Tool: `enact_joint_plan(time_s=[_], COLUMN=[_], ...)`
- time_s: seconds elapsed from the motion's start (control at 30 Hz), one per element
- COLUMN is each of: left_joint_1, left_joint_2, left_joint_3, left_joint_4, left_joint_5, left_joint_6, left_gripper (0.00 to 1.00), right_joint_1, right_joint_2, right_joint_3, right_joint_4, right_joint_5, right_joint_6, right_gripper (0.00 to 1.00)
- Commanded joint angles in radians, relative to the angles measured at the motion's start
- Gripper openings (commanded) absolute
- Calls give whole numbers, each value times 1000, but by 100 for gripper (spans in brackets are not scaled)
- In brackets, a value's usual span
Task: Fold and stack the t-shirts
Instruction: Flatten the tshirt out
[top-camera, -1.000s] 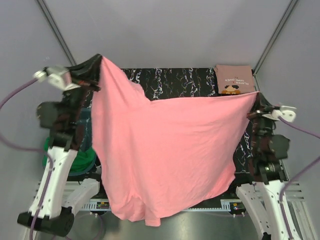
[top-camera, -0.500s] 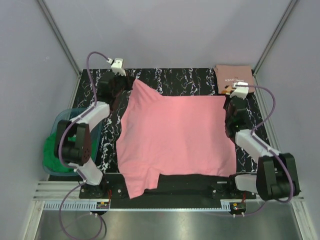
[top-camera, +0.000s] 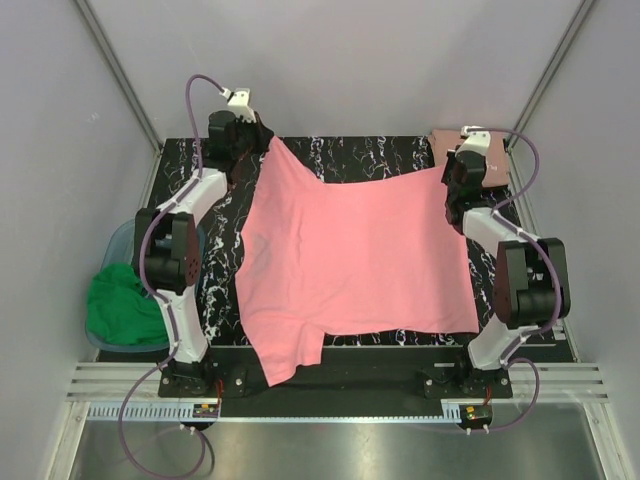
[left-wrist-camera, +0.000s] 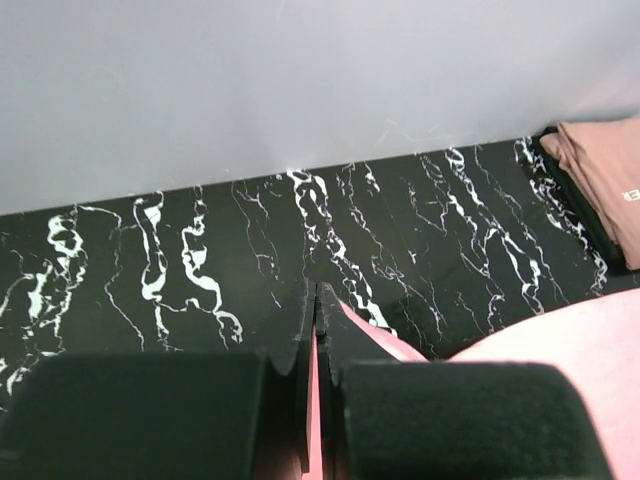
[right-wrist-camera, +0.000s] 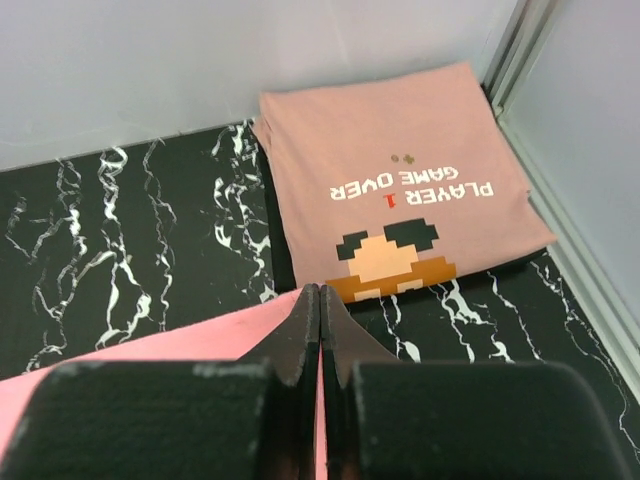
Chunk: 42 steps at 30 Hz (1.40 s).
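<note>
The bright pink t-shirt (top-camera: 350, 260) is held spread over the black marbled table (top-camera: 360, 155), its lower left part hanging over the near edge. My left gripper (top-camera: 262, 150) is shut on its far left corner, and pink cloth (left-wrist-camera: 540, 340) shows between the jaws of that gripper (left-wrist-camera: 316, 290) in the left wrist view. My right gripper (top-camera: 447, 172) is shut on the far right corner, with pink cloth (right-wrist-camera: 200, 340) pinched in it (right-wrist-camera: 320, 290). The salmon t-shirt (right-wrist-camera: 400, 200) with white lettering lies folded at the back right corner (top-camera: 492, 160), just beyond the right gripper.
A teal bin (top-camera: 120, 235) holding green cloth (top-camera: 125, 305) stands off the table's left side, beside the left arm. Grey walls close the far side, and a metal frame post (right-wrist-camera: 520, 50) runs along the right edge next to the salmon shirt.
Both arms came down from holding the pink shirt high in the air and stretched to the far side. The shirt's far corners are still held up above the table.
</note>
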Motion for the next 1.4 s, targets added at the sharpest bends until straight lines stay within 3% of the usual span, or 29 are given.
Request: enact_joint_plan(time_s=[0.0,0.37,0.6,1.03,1.37], left_joint_1=[7,10,5,-1,-33], left_joint_2=[28,88,86,-67,-188], left_joint_3=[83,179,212,135,57], left_joint_4=[-68,-215,-301,-430,-512], left_joint_5=[23,31,45,29,15], left_joint_6=[-10,-16,-31,-39,-13], left_gripper=[0,0,0,0,0], right_joint_1=[-13,-59,-62,-68,-68], right_joint_2=[61,142,224,300,285], right_joint_3=[125,245,384,561,585], right_joint_4=[-80,-246,-456,-827,-959], right_joint_5=[-38,-110,-123,-182,-173], right_joint_6=[28,48,77,169,187], right_gripper=[0,1,1,3,1])
